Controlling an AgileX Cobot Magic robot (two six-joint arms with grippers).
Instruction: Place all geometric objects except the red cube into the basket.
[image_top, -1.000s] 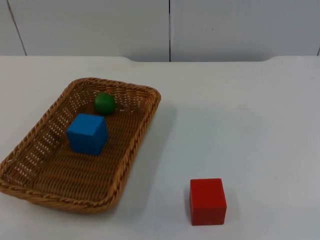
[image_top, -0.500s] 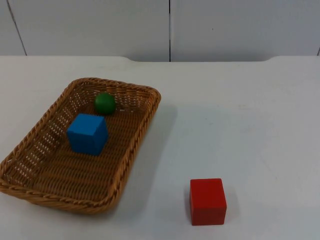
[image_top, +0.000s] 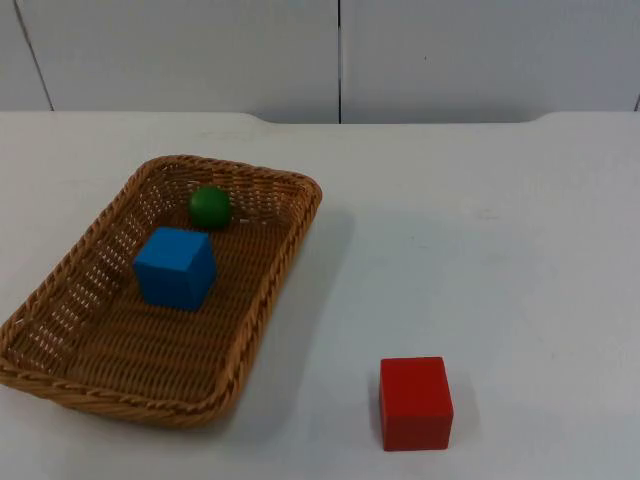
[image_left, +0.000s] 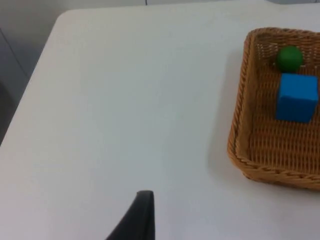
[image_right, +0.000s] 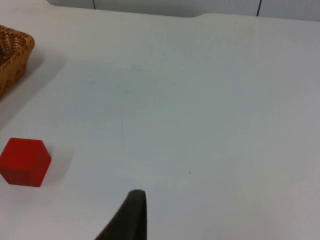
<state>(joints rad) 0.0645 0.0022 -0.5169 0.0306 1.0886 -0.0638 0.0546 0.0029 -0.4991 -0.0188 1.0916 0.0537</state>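
Across the last second, no change can be made out in the top view. The basket (image_top: 150, 403) has not shifted on the table (image_top: 500, 250). The green ball (image_top: 209, 206) at its far end and the blue cube (image_top: 175, 267) just nearer than the ball have not rolled, slid or turned. The red cube (image_top: 415, 402), on the table to the right of the basket and nearer, is likewise unmoved.
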